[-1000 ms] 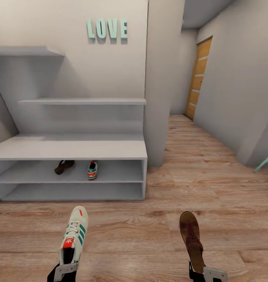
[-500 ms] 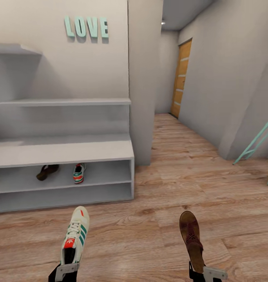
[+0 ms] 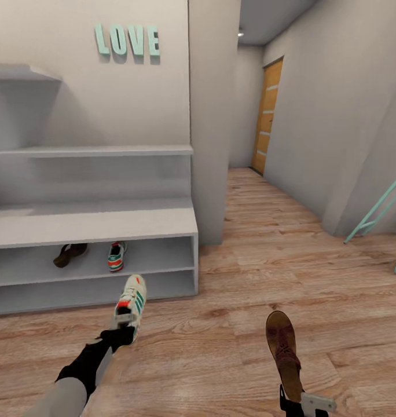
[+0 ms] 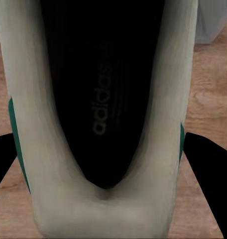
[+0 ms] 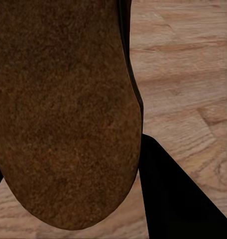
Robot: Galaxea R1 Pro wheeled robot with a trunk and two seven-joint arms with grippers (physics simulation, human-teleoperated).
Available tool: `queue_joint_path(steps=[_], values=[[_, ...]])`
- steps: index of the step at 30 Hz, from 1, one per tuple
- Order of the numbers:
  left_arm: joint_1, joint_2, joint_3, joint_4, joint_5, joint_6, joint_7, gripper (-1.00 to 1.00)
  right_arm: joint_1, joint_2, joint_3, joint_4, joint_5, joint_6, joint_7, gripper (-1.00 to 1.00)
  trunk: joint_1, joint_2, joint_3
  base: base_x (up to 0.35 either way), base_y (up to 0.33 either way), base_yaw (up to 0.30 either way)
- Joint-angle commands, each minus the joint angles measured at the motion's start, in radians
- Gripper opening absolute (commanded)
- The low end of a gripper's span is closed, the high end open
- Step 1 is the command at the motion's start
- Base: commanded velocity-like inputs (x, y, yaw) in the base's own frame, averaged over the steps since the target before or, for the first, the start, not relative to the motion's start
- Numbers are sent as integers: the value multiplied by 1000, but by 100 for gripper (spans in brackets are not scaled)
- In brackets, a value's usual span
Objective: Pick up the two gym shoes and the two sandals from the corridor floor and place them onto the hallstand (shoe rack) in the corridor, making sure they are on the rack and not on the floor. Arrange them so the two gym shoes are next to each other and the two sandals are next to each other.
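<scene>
My left gripper [image 3: 124,322] is shut on the heel of a white gym shoe [image 3: 132,298] with green stripes, held just in front of the grey hallstand [image 3: 94,223], toe toward it. In the left wrist view, the shoe's black insole [image 4: 101,99] lies between the black fingers [image 4: 210,167]. My right gripper [image 3: 302,401] is shut on the heel of a brown sandal [image 3: 282,350], low over the corridor floor [image 3: 221,347]; its brown surface [image 5: 58,109] is close to the right wrist camera. Another gym shoe [image 3: 117,256] and sandal [image 3: 69,253] sit apart on the rack's upper open shelf.
A grey wall column [image 3: 212,116] stands at the rack's right end. The corridor runs back to an orange door [image 3: 266,116]. A mint-green slanted frame [image 3: 377,208] leans at the far right. Mint LOVE letters [image 3: 127,39] hang above the floating shelves.
The view first swung right. Since then my left arm has reached forward, carrying the gym shoe toward the rack's lower shelves. The right arm and sandal have not moved.
</scene>
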Motion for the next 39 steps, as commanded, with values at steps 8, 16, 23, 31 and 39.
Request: queue_joint_path(steps=[8,16,23,31,39], values=[[-187,5,9,4,-50,271,-4,-100,-1,-83,-55,-10,-38,48,-8,-100,0,0,-1,0,0,0],[-236,10,8,-5,-49,359,-5,-100,-1,-103,-143,-131,-122,194,-2,-100,0,0,-1,0,0,0],[-230,13,6,-57,-49,378,-5,-100,-1,-94,-144,-146,-125,210,0,-100,0,0,-1,0,0,0],[-228,12,4,-133,-49,388,-6,-100,-1,-93,-145,-147,-127,211,1,-100,27,-49,-29,0,0,0],[-230,10,4,-139,-49,387,-5,-100,-1,-94,-146,-147,-127,211,1,-100,57,-105,-66,0,0,0]])
